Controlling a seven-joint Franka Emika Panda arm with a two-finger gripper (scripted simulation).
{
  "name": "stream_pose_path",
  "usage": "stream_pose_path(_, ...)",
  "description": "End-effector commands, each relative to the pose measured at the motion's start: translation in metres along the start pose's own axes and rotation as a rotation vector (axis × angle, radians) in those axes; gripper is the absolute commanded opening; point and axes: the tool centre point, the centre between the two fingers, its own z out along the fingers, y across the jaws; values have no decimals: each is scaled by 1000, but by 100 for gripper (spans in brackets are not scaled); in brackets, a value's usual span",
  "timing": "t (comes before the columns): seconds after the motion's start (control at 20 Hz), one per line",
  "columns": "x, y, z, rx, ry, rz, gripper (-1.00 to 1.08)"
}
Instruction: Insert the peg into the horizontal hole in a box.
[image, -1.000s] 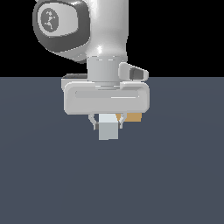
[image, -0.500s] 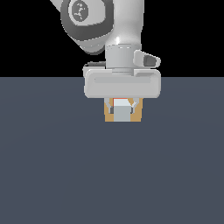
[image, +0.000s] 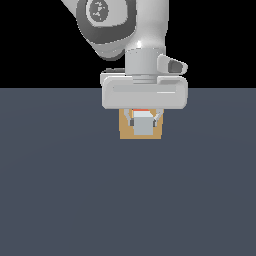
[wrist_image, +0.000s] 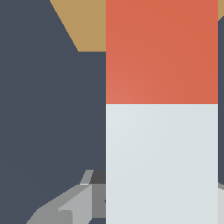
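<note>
My gripper (image: 142, 122) is shut on the peg (image: 142, 125), whose white-grey end faces the exterior camera with a strip of its orange-red part just above. Behind the peg stands the tan box (image: 126, 129), directly in line with it. The peg covers the middle of the box's face, so the hole is hidden. In the wrist view the peg (wrist_image: 162, 162) runs from its white-grey half to its orange-red end (wrist_image: 162, 52), which points at the box (wrist_image: 87, 26). One grey finger (wrist_image: 72, 205) shows beside the peg's white part.
The dark blue-grey floor (image: 60, 190) spreads flat around the box in all directions. Nothing else stands on it in either view.
The arm has carried the peg toward the exterior view's right and away from the camera. The peg now lines up with the middle of the box, where a second ago it sat left of it.
</note>
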Motion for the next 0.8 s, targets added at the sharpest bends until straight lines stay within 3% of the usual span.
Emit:
stream_pose_path(0.0,0,0,0,0,0,0,-100)
stream_pose_path(0.45,1,2,-2,-2,1,-1,-100)
stream_pose_path(0.75,29,1,-3,-4,1,-1,-100)
